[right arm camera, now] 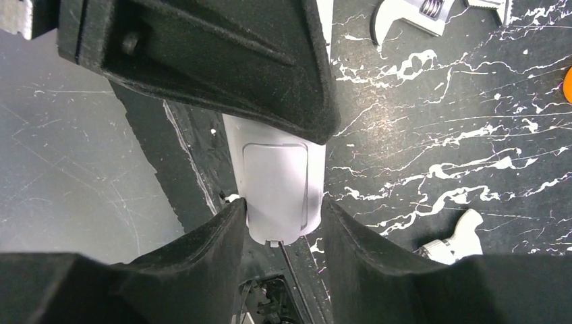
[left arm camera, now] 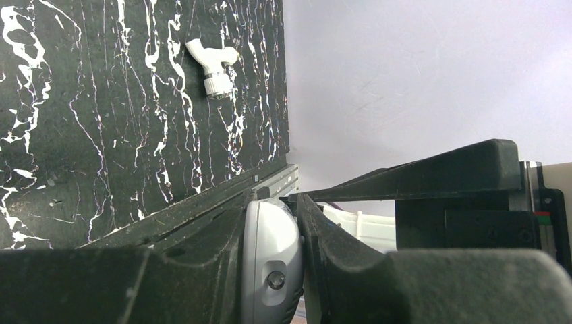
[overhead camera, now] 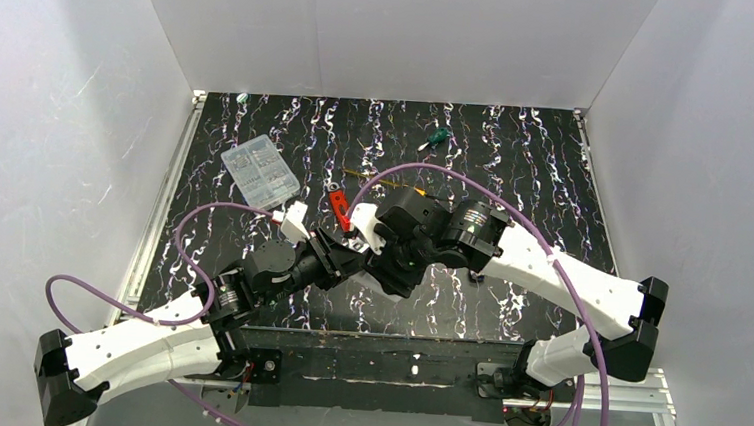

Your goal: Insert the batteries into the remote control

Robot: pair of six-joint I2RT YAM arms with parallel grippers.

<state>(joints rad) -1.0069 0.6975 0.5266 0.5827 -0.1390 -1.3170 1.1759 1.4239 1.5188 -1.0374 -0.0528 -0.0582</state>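
The left arm (overhead camera: 143, 347) and right arm (overhead camera: 569, 277) wear white shells with black joints and end caps; a purple cable (overhead camera: 181, 237) trails from each. The jaws are matte black.

Black white-veined tabletop (overhead camera: 517, 163), plain white walls (overhead camera: 396, 34)

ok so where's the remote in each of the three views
Top view: remote near the centre.
Left wrist: remote at bottom centre, edge-on.
Right wrist: remote at centre, back cover showing.
Shared landmark: white pipe fitting, right of the remote from above, top, bottom right.
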